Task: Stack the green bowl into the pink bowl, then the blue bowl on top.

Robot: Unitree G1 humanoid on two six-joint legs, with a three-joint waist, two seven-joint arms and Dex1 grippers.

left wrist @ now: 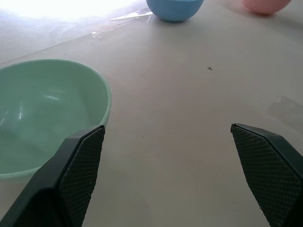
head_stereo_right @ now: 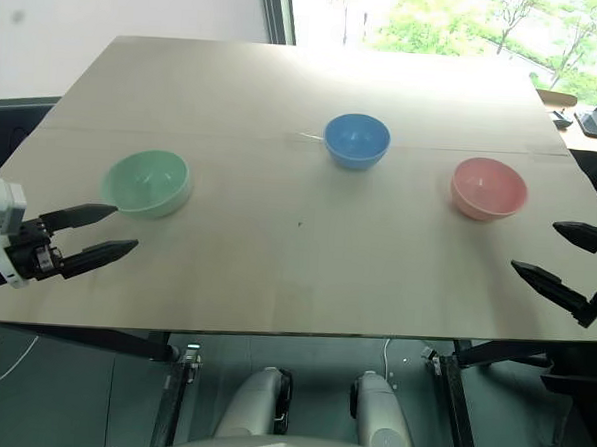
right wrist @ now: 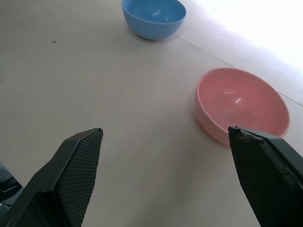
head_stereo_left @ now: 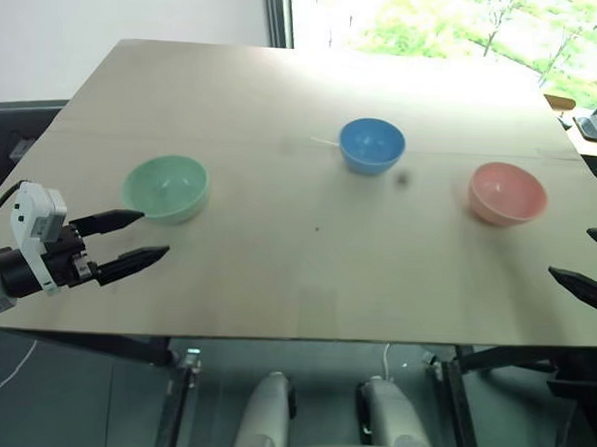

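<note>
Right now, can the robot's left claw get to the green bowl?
Probably yes: the left claw is open beside the green bowl, with nothing between them.

Bowls on the counter (head_stereo_left: pixel 285 103): three in all, each upright and apart from the others.
Green bowl (head_stereo_left: pixel 165 187): one, sat at about 9 o'clock on the counter.
Blue bowl (head_stereo_left: pixel 372 145): one, sat near the middle, toward 12 o'clock.
Pink bowl (head_stereo_left: pixel 507 192): one, sat at about 3 o'clock.
Grippers: two, the left gripper (head_stereo_left: pixel 132 237) at about 8 o'clock and the right gripper (head_stereo_right: pixel 564 257) at about 4 o'clock.
Fingers (head_stereo_left: pixel 136 258): two black ones on each gripper, four counted, each pair spread wide with nothing between.
</note>
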